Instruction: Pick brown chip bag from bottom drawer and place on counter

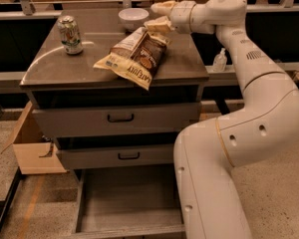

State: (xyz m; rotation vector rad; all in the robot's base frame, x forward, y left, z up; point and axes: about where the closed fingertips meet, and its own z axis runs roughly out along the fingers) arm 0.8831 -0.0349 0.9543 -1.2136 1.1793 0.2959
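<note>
The brown chip bag [135, 59] lies flat on the counter [189, 66], its lower corner hanging a little over the front edge. My gripper [160, 16] hovers just above and behind the bag's top end at the back of the counter. Its fingers stand apart, with the lower one [158, 26] close to the bag's top edge and nothing held between them. The bottom drawer [129, 203] is pulled out below the cabinet, and its bare grey floor shows.
A green-and-white drink can [70, 34] stands at the counter's left. A white bowl [133, 18] sits behind the bag. Two shut drawer fronts [120, 118] are above the open drawer. A cardboard box [35, 146] is on the floor at left. My arm fills the right side.
</note>
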